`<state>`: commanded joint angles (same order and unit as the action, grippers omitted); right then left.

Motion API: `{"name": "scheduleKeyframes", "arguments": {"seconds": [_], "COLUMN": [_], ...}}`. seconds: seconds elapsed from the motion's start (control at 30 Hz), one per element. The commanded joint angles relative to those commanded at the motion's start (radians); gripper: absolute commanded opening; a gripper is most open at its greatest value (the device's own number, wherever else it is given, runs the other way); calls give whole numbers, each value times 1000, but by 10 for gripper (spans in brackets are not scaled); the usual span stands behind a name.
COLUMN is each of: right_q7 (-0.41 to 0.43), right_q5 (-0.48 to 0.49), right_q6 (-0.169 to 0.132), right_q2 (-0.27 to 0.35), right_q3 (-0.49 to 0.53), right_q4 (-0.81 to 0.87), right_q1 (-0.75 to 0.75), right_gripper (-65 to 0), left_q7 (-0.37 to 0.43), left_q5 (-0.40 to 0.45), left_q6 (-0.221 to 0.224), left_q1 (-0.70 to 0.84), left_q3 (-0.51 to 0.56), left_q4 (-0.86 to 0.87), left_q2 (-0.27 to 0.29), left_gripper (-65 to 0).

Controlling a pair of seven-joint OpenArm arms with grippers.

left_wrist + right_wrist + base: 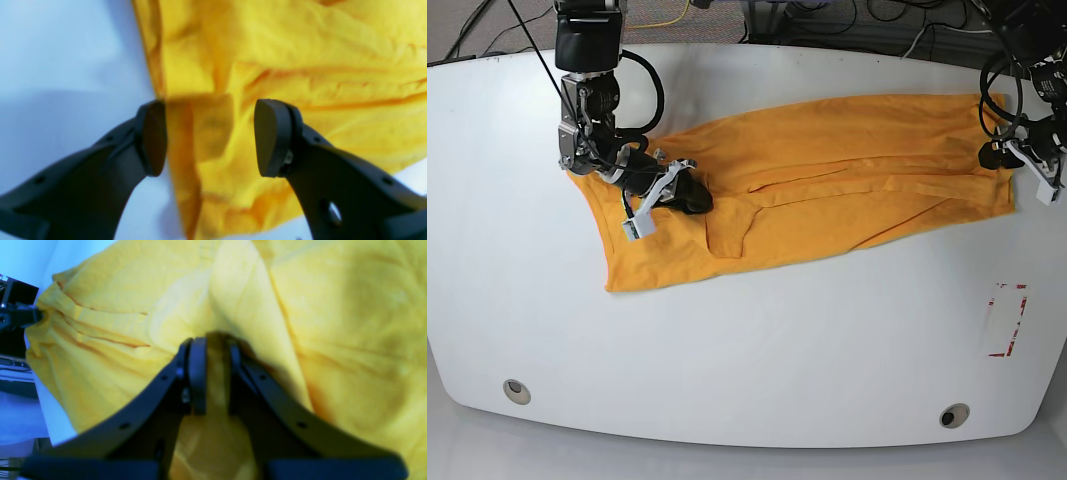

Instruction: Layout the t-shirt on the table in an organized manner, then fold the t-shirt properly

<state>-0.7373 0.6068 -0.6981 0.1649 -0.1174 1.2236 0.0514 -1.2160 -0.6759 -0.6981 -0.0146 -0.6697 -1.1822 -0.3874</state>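
Now the t-shirt (827, 165) is lying stretched left to right across the table (747, 340); the right gripper (213, 373) is pinching a fold at frame left, while the left gripper (210, 136) is gaping wide over the far-right edge.

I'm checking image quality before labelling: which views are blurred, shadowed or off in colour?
Left wrist view: near cloth edge of the t-shirt smeared, jaws casting a dark shadow on it, table tinted blue. Right wrist view: soft throughout, shadow around the shut jaws. Base view: sharp, evenly lit, mild gloss.
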Motion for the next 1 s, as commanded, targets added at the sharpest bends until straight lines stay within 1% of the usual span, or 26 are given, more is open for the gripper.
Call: {"name": "scheduleKeyframes", "arguments": {"seconds": [0.2, 0.3, 0.37, 0.47, 0.6, 0.87, 1.0], "right_q7": [0, 0, 0, 0, 0, 0, 0], "right_q5": [0, 0, 0, 0, 0, 0, 0], "right_q6": [0, 0, 0, 0, 0, 0, 0], "right_q2": [0, 2, 2, 2, 2, 2, 2], "right_q3": [0, 0, 0, 0, 0, 0, 0], "right_q4": [0, 0, 0, 0, 0, -2, -2], "right_q1": [0, -2, -2, -2, -2, -2, -2], "right_gripper": [-561, -561, -561, -561, -561, -561, -561], "left_q7": [5, 6, 26, 58, 78, 84, 106], "left_q5": [0, -2, -2, -2, -2, -2, -2], "left_q6": [0, 0, 0, 0, 0, 0, 0], "left_q1": [-20, -20, -20, -20, -20, -20, -20], "left_q3": [9, 9, 9, 12, 9, 8, 8], "left_q4": [69, 69, 69, 69, 71, 69, 69], "left_q2": [0, 0, 0, 0, 0, 0, 0], "left_gripper": [-281, -364, -476, -563, -574, -576, -611]}}
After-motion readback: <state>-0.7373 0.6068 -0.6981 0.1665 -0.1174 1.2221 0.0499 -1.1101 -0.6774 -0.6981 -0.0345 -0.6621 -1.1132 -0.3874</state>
